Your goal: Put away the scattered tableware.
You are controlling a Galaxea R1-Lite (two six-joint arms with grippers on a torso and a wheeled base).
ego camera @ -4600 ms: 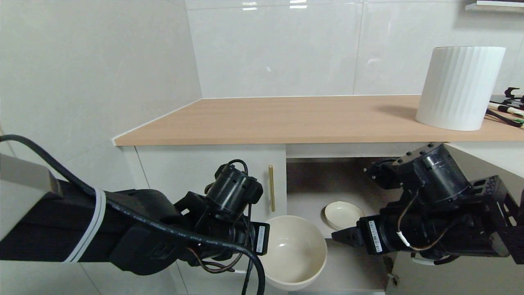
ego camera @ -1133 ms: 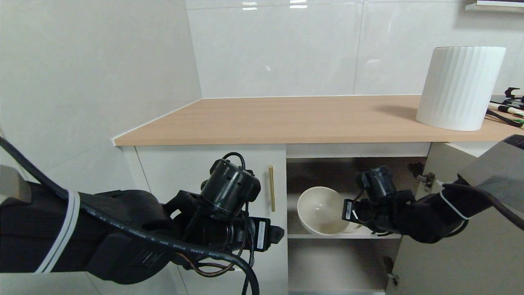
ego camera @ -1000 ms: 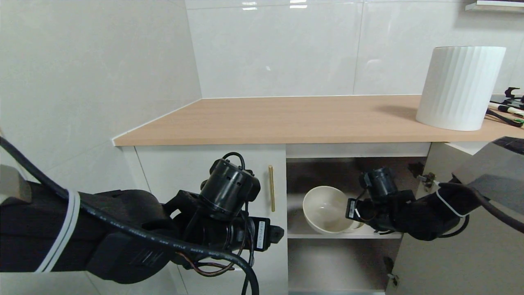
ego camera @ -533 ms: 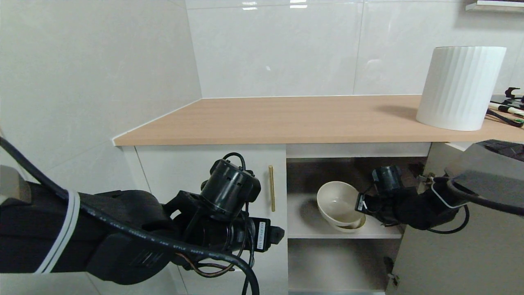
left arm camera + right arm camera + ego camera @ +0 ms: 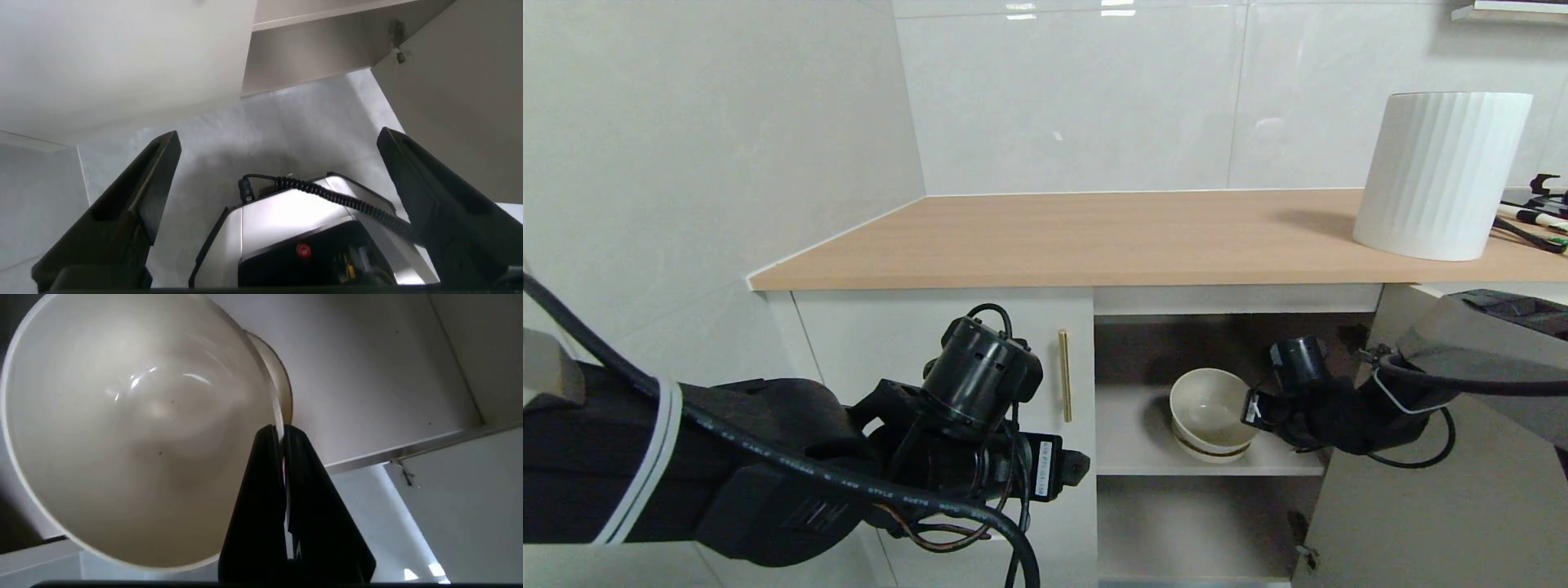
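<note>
A cream bowl rests on a small cream plate on the upper shelf of the open cabinet. My right gripper reaches into the cabinet from the right and is shut on the bowl's rim. The right wrist view has the bowl close up, the rim pinched between the fingers, and the plate behind it. My left gripper hangs in front of the closed left cabinet door, its fingers spread open with nothing between them.
The wooden countertop carries a tall white ribbed container and some utensils at the far right. The left door has a gold handle. The right door stands open. A lower shelf lies beneath.
The right gripper has taken the bowl from the left gripper, which held it low in front of the cabinet, carried it into the upper shelf, moved it right and lowered it onto the small plate. The left arm has barely moved.
</note>
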